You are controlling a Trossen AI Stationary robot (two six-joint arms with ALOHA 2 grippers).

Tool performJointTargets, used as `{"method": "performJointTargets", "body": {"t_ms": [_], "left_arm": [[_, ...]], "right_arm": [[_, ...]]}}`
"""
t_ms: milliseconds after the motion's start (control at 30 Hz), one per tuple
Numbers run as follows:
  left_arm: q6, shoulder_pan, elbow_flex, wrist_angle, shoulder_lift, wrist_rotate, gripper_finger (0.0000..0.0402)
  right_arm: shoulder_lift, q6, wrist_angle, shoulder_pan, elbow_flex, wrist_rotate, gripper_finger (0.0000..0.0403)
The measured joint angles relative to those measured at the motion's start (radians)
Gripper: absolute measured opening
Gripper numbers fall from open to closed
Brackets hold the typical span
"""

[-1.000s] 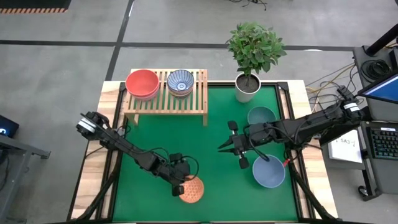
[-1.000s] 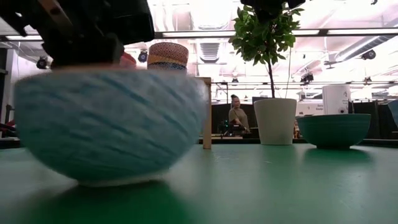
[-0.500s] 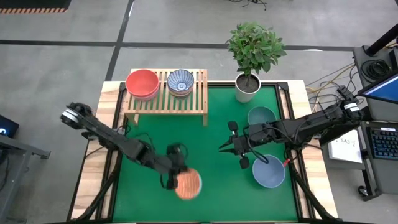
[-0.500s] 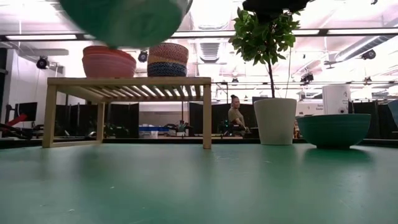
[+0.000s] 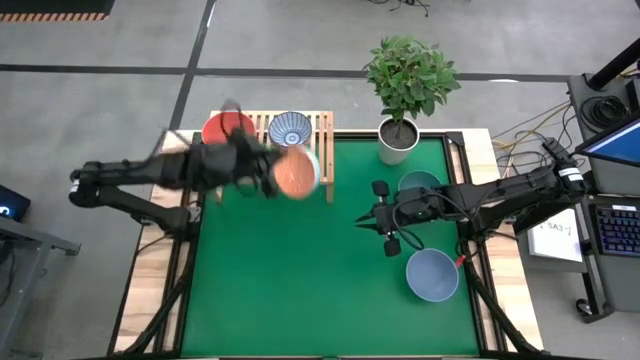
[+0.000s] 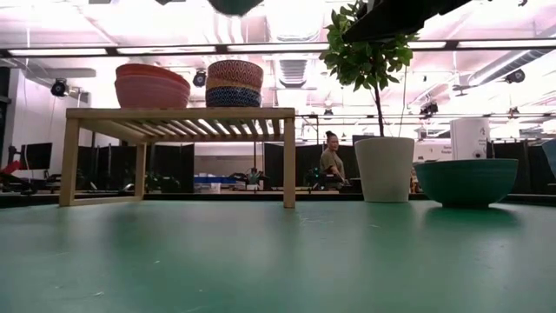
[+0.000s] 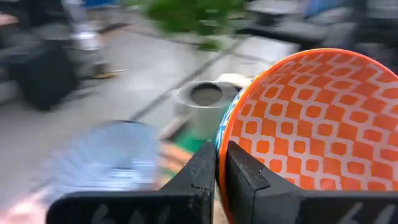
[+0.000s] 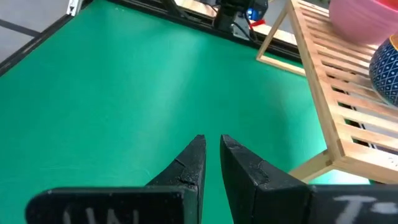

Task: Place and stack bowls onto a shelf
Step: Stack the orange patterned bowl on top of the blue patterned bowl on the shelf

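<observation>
Orange patterned bowl (image 5: 296, 173) is clamped by its rim in the left claw (image 7: 221, 163), one finger inside and one outside, so the bowl hangs tilted with its inside facing the wrist camera. We read that as a carry grip: it sits above the right end of the shelf (image 5: 325, 150), beside the blue-white patterned bowl (image 5: 290, 128), likely headed for that stack. Red bowl (image 5: 222, 127) stack occupies the shelf's left end.

Right claw (image 8: 211, 163) hovers over the green bench (image 5: 300, 280), fingers nearly together, holding nothing. It waits near the teal bowl (image 5: 420, 184) and slate-blue bowl (image 5: 432, 275).

Hard to make out: left arm is motion-smeared from above, so the bowl's height over the slats is unclear. Low view cuts the carried bowl off at the frame's top. Stacks hide how many bowls each holds. Plant pot (image 5: 398, 140) stands off the shelf's right.
</observation>
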Motion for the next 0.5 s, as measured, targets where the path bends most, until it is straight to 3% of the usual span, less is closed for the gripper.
{"method": "performJointTargets", "body": {"t_ms": [200, 500], "left_arm": [[0.035, 0.246, 0.155, -0.137, 0.066, -0.006, 0.0002], [0.086, 0.419, 0.250, -0.205, 0.165, 0.145, 0.0002]], "right_arm": [[0.000, -0.004, -0.042, -0.002, 0.000, 0.017, 0.0038], [0.000, 0.038, -0.097, -0.002, 0.000, 0.100, 0.0038]]}}
